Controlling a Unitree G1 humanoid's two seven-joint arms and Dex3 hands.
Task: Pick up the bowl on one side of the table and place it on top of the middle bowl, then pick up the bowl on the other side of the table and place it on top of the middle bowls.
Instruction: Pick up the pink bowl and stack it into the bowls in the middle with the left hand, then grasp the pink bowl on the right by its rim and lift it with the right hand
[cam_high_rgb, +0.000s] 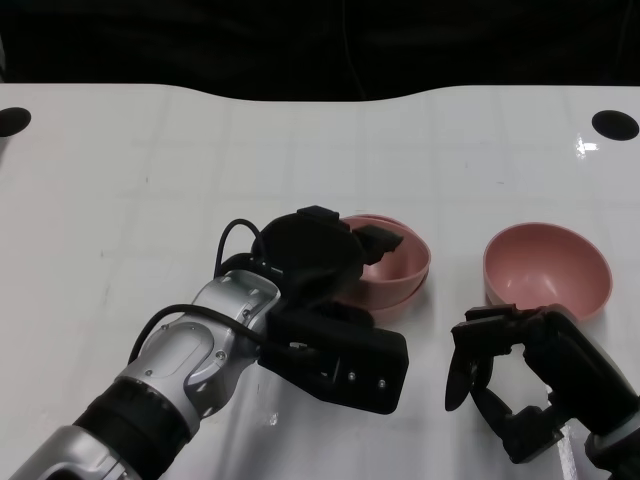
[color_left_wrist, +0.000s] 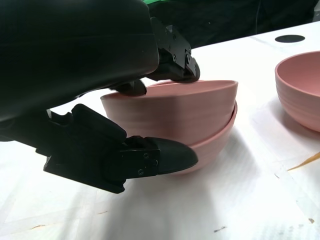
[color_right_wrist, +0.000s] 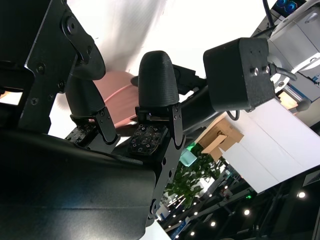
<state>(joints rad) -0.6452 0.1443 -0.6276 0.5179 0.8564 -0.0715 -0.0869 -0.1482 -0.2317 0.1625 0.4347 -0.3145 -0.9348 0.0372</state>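
Observation:
Two pink bowls sit nested at the table's middle: the upper bowl (cam_high_rgb: 393, 262) (color_left_wrist: 180, 107) rests in the lower bowl (cam_high_rgb: 402, 300) (color_left_wrist: 215, 142). My left hand (cam_high_rgb: 315, 270) (color_left_wrist: 90, 75) is letting go of the upper bowl, with fingers (color_left_wrist: 175, 62) over its rim and the thumb (color_left_wrist: 167, 157) against the outer wall. A third pink bowl (cam_high_rgb: 547, 270) (color_left_wrist: 300, 85) stands alone to the right. Just in front of it my right hand (cam_high_rgb: 500, 385) (color_right_wrist: 125, 125) hovers with its fingers apart and nothing in them. A patch of pink bowl (color_right_wrist: 117, 92) shows beyond the fingers in the right wrist view.
The white table (cam_high_rgb: 150, 180) has a black round hole at the far left (cam_high_rgb: 12, 120) and another at the far right (cam_high_rgb: 614, 124). Its dark far edge runs along the top of the head view.

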